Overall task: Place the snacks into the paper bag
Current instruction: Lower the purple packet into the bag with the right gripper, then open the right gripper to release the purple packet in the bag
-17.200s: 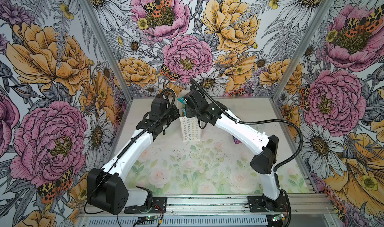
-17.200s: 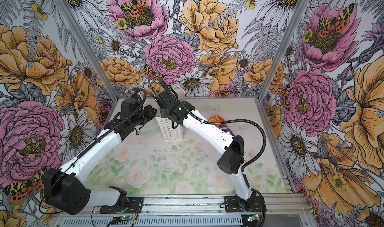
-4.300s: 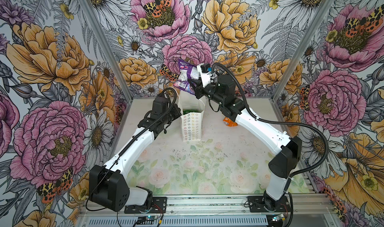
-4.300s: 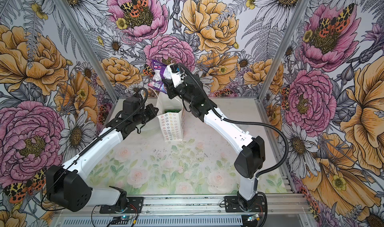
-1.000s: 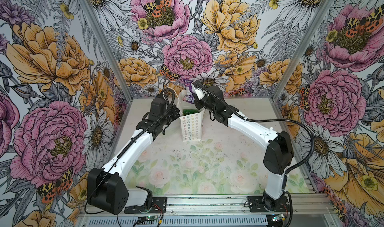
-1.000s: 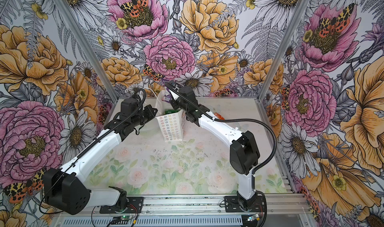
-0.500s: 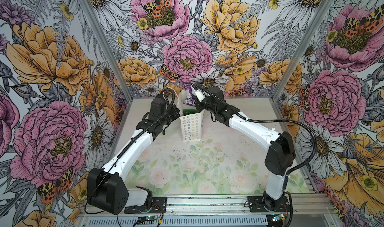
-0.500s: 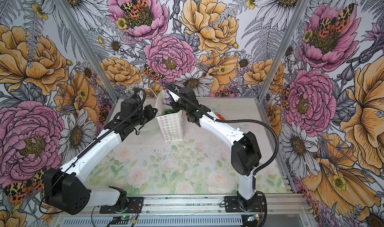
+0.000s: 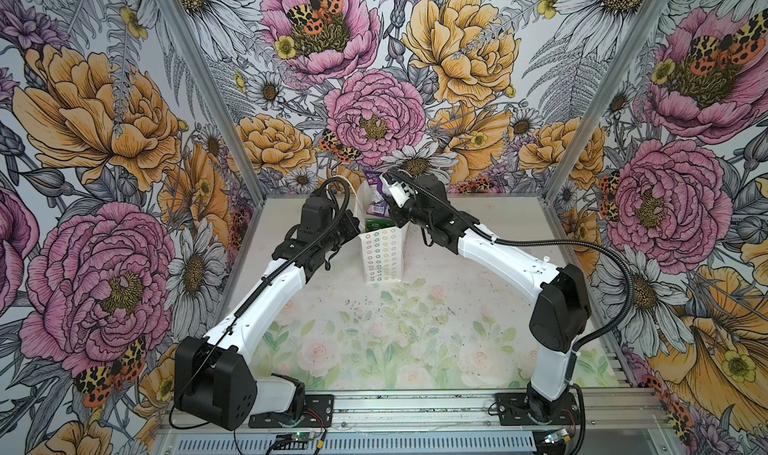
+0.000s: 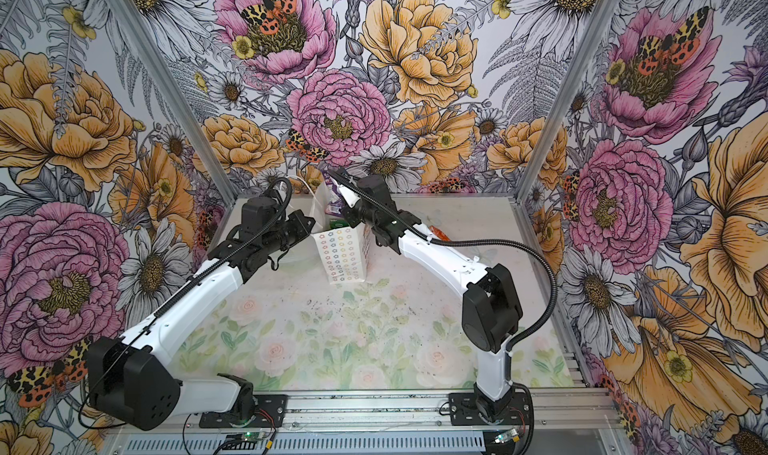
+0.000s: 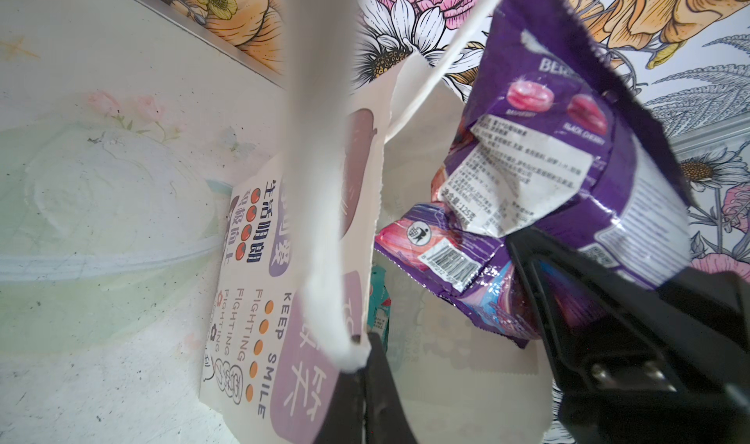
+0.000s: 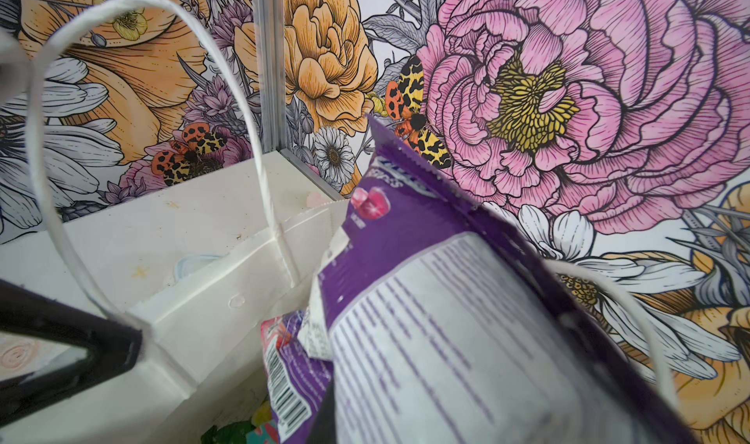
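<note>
paper bag [image 9: 384,257] stands upright toward the back-middle of the table [image 9: 415,328], w/ the left gripper [image 11: 362,354] pinched tight on its left-side rim, right where a white string handle [image 11: 320,178] joins. right gripper [image 9: 390,208] hangs over the bag's open mouth, fingers clamped on the purple packet [image 11: 568,158], which is tilted, lower end inside the rim & top end sticking out. a green packet [image 9: 376,224] lies in the bag, and an orange packet [image 10: 438,233] sits on the table behind the right arm, apart from the bag.
</note>
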`<state>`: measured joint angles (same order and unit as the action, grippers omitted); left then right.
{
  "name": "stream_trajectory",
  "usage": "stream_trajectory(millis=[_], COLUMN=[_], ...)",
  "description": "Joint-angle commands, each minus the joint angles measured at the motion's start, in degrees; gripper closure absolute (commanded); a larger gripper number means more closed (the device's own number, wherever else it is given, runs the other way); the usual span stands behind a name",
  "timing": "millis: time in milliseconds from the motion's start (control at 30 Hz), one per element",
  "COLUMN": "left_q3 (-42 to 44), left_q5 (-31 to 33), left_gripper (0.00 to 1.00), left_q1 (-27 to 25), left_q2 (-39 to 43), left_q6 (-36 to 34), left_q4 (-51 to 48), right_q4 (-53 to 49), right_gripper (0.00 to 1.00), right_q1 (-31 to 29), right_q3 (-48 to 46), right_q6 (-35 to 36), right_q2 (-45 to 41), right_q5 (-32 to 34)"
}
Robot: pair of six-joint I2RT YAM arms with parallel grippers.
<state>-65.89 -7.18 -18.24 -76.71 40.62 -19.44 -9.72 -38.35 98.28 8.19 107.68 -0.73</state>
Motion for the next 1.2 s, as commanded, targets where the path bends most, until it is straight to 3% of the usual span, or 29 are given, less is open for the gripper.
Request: stream_trajectory(millis=[0,133,533,700,1167], left_q3=[0.19,0.14,0.25,0.23,0.32], left_q5=[-1.61,-1.61,-1.52,-1.48,-1.34], left_gripper=[1.0,1.0,1.0,1.0,1.0], left_q1=[-0.22,-0.19,-0.35,-0.36,-0.47], left_q2=[-0.29,-0.33,-0.2,-0.15,-0.2], left_q6=[0.95,0.95,0.97,1.02,0.95], left_q4=[0.9,0.85,0.84,0.88,0.83], right_q4=[1.48,1.33,1.15,1.18,1.18], right_gripper=[0.94,0.89,0.88,0.8,0.71], right_q1=[-0.48,-0.63,-0.85,-0.94,-0.94], right_q3=[0.68,0.43,-0.72,-1.39,-2.31], right_q6=[-0.67,-0.54,0.14,0.84,-2.18], right_q2=[-2.93,-3.25,-4.33,-5.26,-11.02], right_q5=[-1.01,-0.94,-1.05,0.42,-0.12])
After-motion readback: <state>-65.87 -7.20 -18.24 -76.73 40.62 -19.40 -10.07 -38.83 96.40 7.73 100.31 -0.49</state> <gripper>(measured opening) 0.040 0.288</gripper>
